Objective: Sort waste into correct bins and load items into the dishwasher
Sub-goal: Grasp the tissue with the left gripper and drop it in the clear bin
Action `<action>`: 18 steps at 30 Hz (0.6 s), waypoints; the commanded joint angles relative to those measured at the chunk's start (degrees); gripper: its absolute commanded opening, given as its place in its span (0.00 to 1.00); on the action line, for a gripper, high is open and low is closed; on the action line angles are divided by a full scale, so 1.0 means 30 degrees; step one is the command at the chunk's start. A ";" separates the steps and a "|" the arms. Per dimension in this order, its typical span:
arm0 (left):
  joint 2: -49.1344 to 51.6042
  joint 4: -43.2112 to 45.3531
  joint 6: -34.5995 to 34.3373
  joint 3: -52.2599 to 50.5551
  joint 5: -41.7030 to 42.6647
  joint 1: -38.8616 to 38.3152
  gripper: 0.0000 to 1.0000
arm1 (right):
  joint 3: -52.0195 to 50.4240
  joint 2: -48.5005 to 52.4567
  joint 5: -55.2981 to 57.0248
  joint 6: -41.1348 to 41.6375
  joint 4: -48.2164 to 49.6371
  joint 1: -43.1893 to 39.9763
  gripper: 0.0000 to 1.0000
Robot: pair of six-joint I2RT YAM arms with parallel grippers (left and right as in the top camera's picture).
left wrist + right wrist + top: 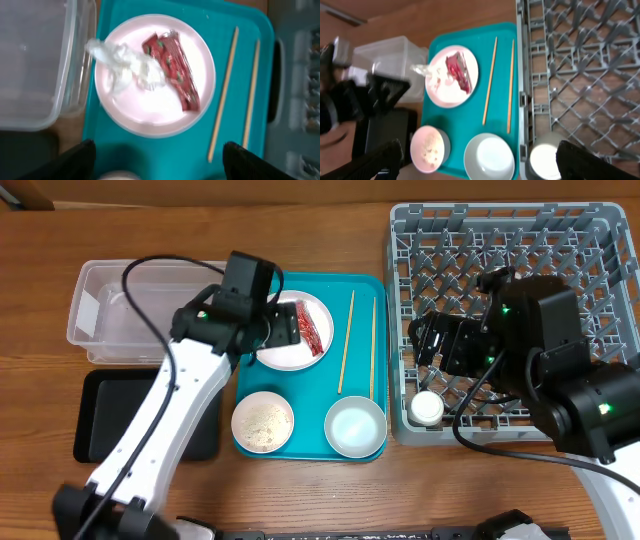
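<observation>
Beside the clear rectangular plastic tub, the left gripper, spread wide and empty, is hovering over the round white plate. There the crumpled white tissue is touching the shiny red wrapper, so a loose pinch is probably going to lift both into one bin. Rightward, the right gripper, also gaping empty, is hanging above the grey plastic dish rack.

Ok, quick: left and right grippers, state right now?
Left gripper: open, holding nothing.
Right gripper: open, holding nothing.
</observation>
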 commanded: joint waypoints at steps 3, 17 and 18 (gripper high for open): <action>0.3461 0.1996 0.0146 -0.0430 -0.1865 -0.0051 0.80 | 0.0182 0.0131 -0.0568 -0.0350 -0.0597 -0.0015 1.00; 0.7956 0.4364 0.0095 -0.0036 -0.3351 -0.0051 0.04 | 0.0182 0.0131 -0.0554 -0.0350 -0.1843 -0.0015 1.00; 0.7752 0.3905 0.0095 0.0306 -0.3126 -0.0051 0.04 | 0.0182 0.0131 -0.0554 -0.0364 -0.1836 -0.0015 1.00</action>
